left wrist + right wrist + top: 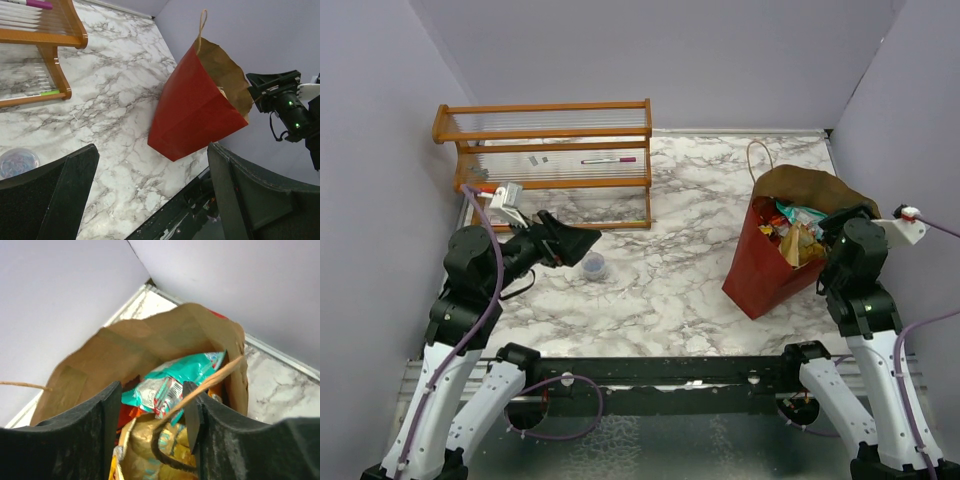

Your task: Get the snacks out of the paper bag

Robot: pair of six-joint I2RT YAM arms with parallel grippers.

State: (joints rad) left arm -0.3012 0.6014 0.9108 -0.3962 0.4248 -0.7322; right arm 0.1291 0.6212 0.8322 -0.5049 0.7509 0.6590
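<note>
The paper bag (pixel 760 270) stands on the worktop (pixel 660 290). It is red outside and brown inside, and it leans a bit with its mouth wide open. The snacks (pixel 794 236) are all inside the bag, piled up near the top. A teal packet (pixel 186 369) lies on the pile, and a yellow packet (pixel 145 452) sits right next to it. The right hand (pixel 151 392) hangs just over the bag's mouth and points nearly level. Its two fingers are spread apart and hold nothing. One of the bag's handles (pixel 212 379) runs close by one finger. The left hand (pixel 152 150) is well apart from the bag, off to the bag's left. Its fingers are spread wide and hold nothing too. A small clear tub (pixel 593 265) sits on the worktop between the bag and the left hand, close to the hand. A wooden rack (pixel 550 150) stands further off on that same side of the bag.
</note>
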